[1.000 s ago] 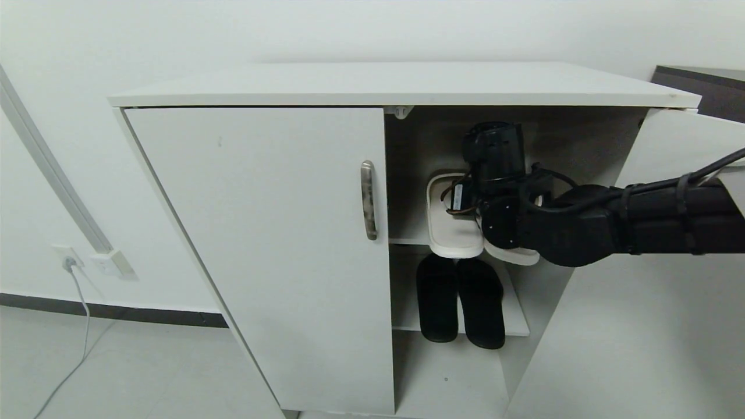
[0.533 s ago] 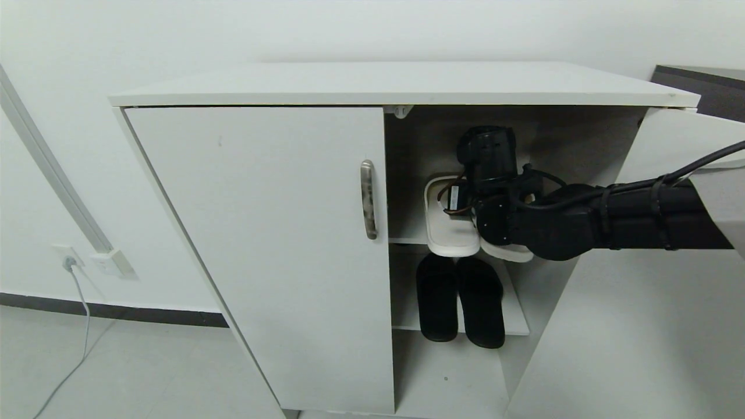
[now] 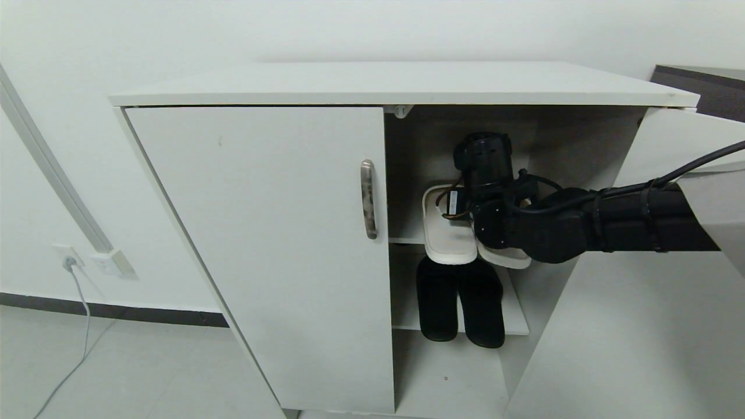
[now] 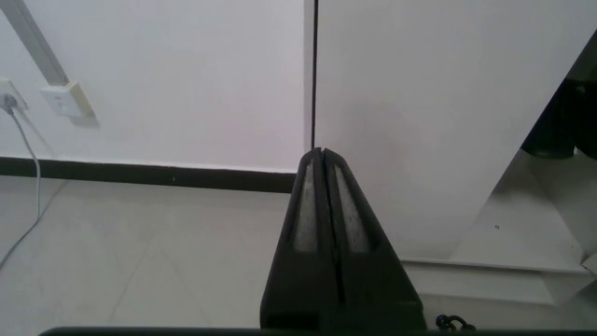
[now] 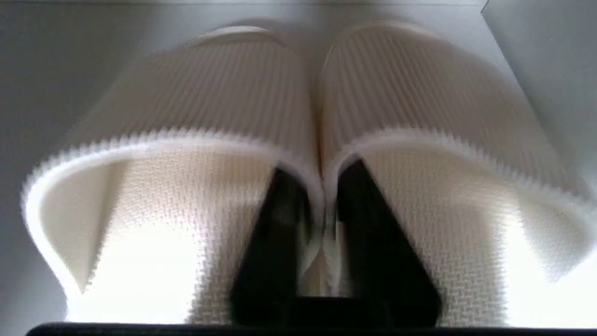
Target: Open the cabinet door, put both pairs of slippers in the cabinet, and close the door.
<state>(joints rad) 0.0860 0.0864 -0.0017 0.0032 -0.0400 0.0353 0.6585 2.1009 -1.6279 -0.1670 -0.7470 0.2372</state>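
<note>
A pair of white slippers [image 3: 448,238] lies on the cabinet's upper shelf [image 3: 404,240], heels hanging over its front edge. In the right wrist view my right gripper [image 5: 322,191] has one finger inside each white slipper [image 5: 215,121] and is opening around their two inner walls. A pair of black slippers [image 3: 460,302] lies side by side on the lower shelf. The cabinet [image 3: 396,84] has its right door [image 3: 640,326] swung open and its left door [image 3: 262,244] closed. My left gripper [image 4: 319,163] is shut on nothing, low by the cabinet's left front corner.
The closed left door carries a metal handle [image 3: 367,199] beside the opening. A wall socket and cable [image 3: 70,262] sit to the left above grey floor [image 4: 140,261]. The bottom compartment [image 3: 448,378] holds nothing. A dark object [image 3: 704,87] stands behind the cabinet's right corner.
My right arm has shifted a little left and down, carrying the white slippers with it on the upper shelf. The black slippers and the doors have stayed put.
</note>
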